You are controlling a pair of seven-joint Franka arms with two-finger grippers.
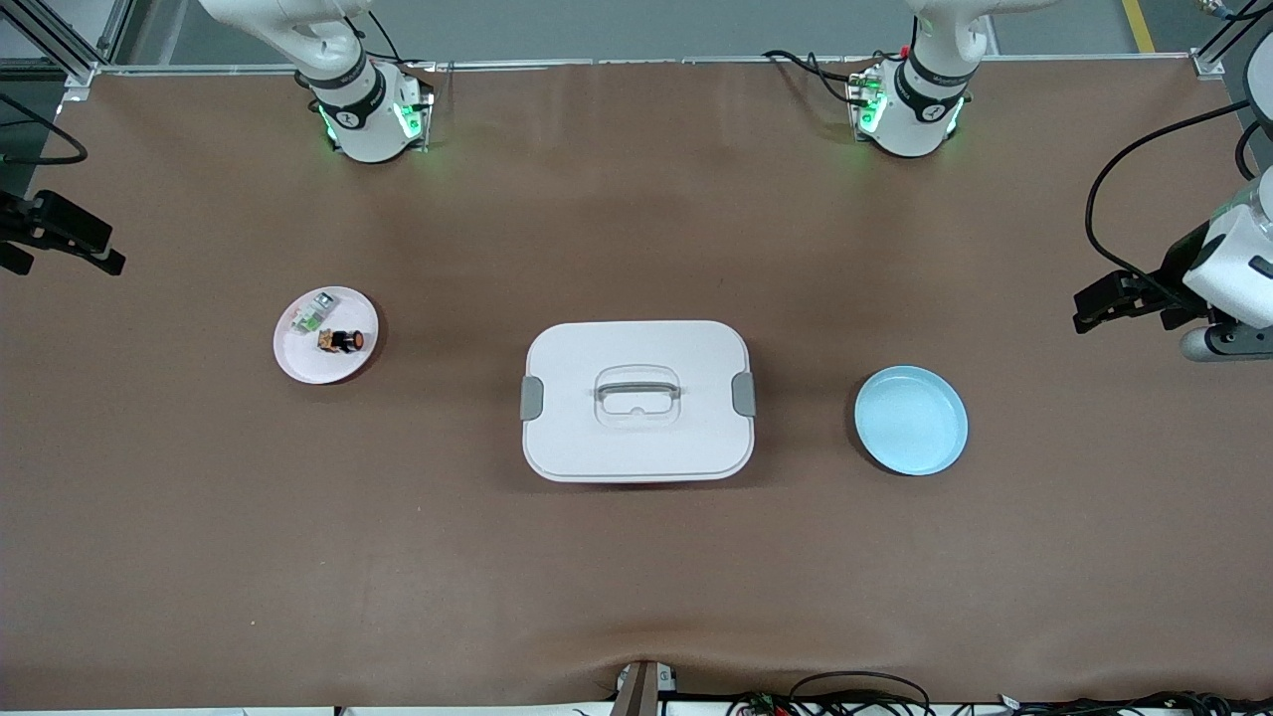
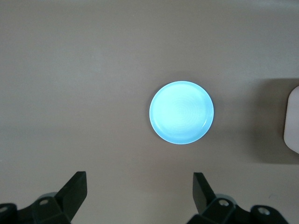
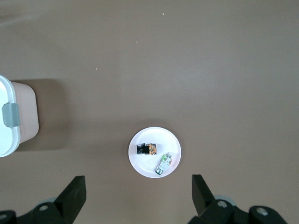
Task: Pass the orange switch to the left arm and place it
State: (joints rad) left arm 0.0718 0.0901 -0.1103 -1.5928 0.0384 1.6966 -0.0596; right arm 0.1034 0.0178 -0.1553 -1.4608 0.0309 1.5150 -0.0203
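Observation:
The orange switch (image 1: 341,341) lies on its side on a small pink plate (image 1: 301,360) toward the right arm's end of the table. It also shows in the right wrist view (image 3: 146,149) on the same plate (image 3: 141,162). The white box (image 1: 636,401) with grey side clips stands at the table's middle. My right gripper (image 1: 99,254) is open and empty, up in the air over the table's edge at its end, clear of the plate. My left gripper (image 1: 1094,308) is open and empty, high over the table's other end. Both grippers show open in their wrist views (image 3: 138,196) (image 2: 138,193).
A small green-and-white component (image 1: 316,313) lies on the pink plate beside the switch. An empty pale blue plate (image 1: 911,420) sits between the box and the left arm's end; it also shows in the left wrist view (image 2: 181,112). Cables hang at the table's near edge.

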